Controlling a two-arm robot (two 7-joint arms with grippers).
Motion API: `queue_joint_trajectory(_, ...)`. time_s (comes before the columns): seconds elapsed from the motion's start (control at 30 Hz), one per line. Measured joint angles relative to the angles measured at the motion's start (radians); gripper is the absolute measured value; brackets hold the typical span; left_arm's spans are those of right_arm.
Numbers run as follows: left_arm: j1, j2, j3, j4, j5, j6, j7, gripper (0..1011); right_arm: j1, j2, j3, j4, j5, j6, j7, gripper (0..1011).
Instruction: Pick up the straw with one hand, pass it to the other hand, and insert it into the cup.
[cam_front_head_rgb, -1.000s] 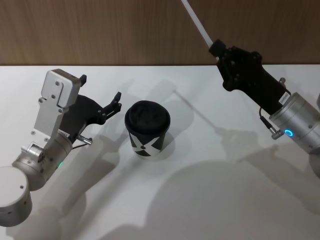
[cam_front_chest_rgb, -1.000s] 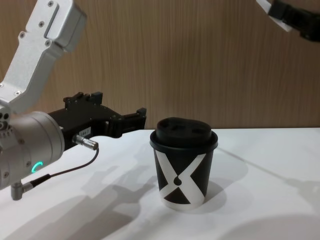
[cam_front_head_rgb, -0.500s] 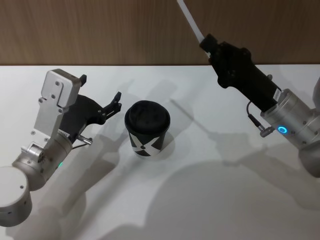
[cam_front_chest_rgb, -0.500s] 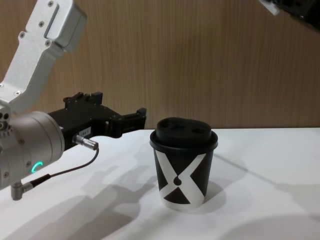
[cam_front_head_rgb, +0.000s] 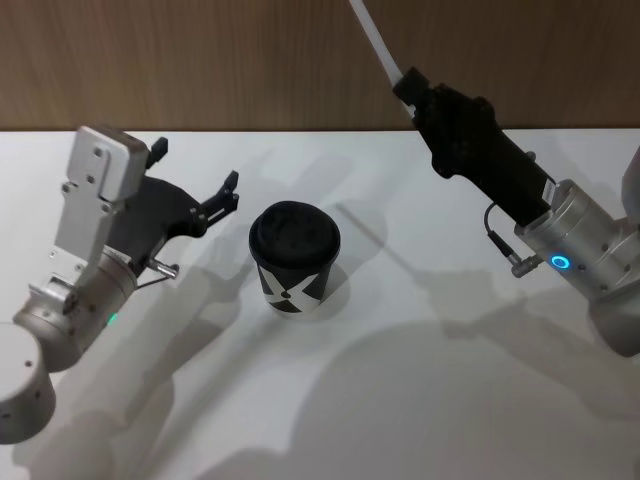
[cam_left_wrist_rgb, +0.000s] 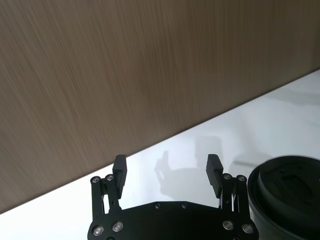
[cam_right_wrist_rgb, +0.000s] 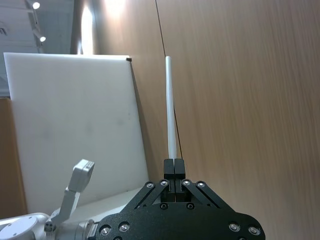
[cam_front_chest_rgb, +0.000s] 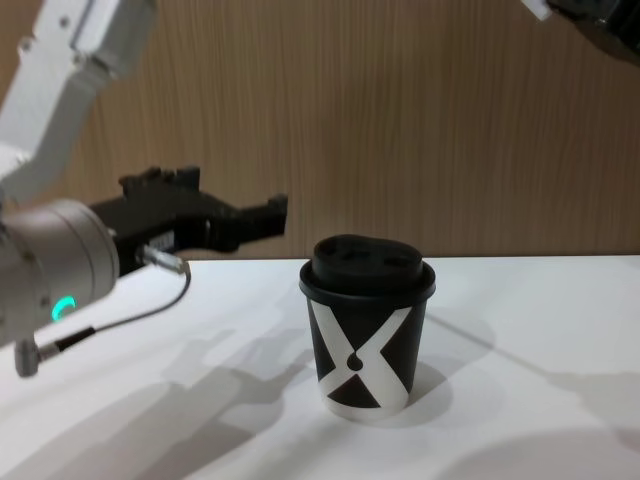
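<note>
Two grippers logged: the right gripper (cam_front_head_rgb: 404, 83), raised right of the cup (cam_front_head_rgb: 294, 258), pinches the straw (cam_front_head_rgb: 375, 35), whose long axis we read slanting up toward the wall (cam_front_head_rgb: 200, 60); the left gripper (cam_front_head_rgb: 196, 165), fingers wide, hovers nearer the cup.

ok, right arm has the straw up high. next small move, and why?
Probably raise the left gripper toward the right gripper to start the handover. The right one is shut on the straw, held high; the left is open and empty beside the cup, which holds no straw yet.
</note>
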Motion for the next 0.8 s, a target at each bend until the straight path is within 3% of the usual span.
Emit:
queue_joint_trajectory(0.4,-0.001,0.025,-0.072,-0.081,-0.109,-0.036,-0.099,1002,0.001,-0.001,-0.004,0.002,0.013,0.002,0.01,6)
queue_joint_trajectory(0.63,0.001,0.041,-0.115,-0.123,-0.201,-0.063,-0.185,1003,0.002,-0.002,-0.005,0.003,0.017,0.002,0.013,6)
queue_joint_trajectory(0.8,0.006,0.056,-0.15,-0.155,-0.293,-0.074,-0.269,1003,0.002,-0.002,-0.005,0.003,0.018,0.003,0.013,6)
